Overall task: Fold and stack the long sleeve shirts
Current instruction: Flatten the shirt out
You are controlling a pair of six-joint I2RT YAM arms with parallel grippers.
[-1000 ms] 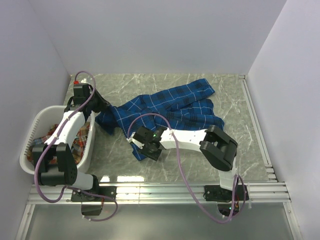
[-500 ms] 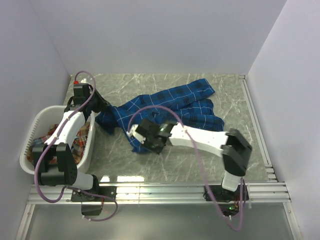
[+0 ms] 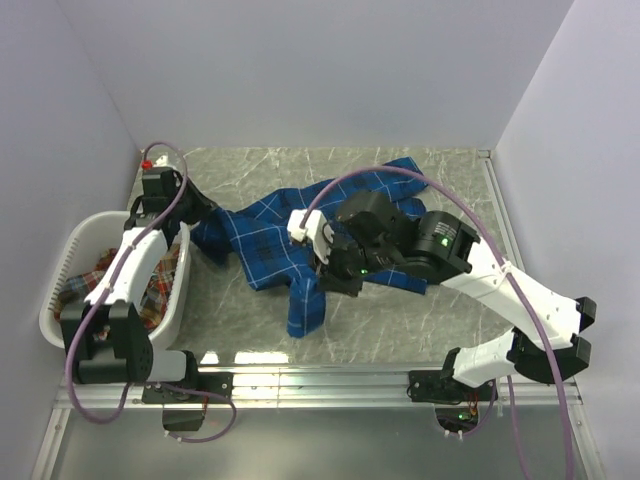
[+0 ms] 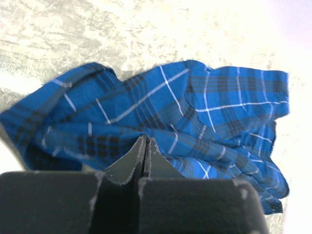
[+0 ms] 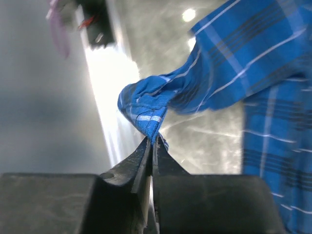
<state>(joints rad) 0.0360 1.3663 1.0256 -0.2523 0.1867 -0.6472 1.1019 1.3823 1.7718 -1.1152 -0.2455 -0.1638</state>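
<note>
The royal blue plaid long sleeve shirt [image 3: 270, 235] lies crumpled across the marble table, from the basket side toward the back right. My right gripper [image 3: 322, 272] is raised above the table's middle and shut on a bunched fold of this shirt [image 5: 273, 58]. The cloth is pinched at the tips of that gripper [image 5: 155, 140], and a sleeve end [image 3: 305, 310] trails toward the near edge. My left gripper [image 3: 203, 216] is raised at the shirt's left end. The left gripper [image 4: 145, 140] is shut, its tips in the blue fabric [image 4: 195, 112]. A red-orange plaid shirt [image 3: 160, 285] lies in the basket.
A white laundry basket [image 3: 60, 290] stands at the left, against the wall. Walls close the table at the back and both sides. A metal rail [image 3: 320, 375] runs along the near edge and another [image 3: 512, 250] along the right. The right arm's purple cable [image 3: 440, 195] arcs over the shirt.
My right gripper shut on a fold of the blue shirt, then rose and swung back and right, pulling the cloth up. The sleeve end now trails below. The left arm stayed put.
</note>
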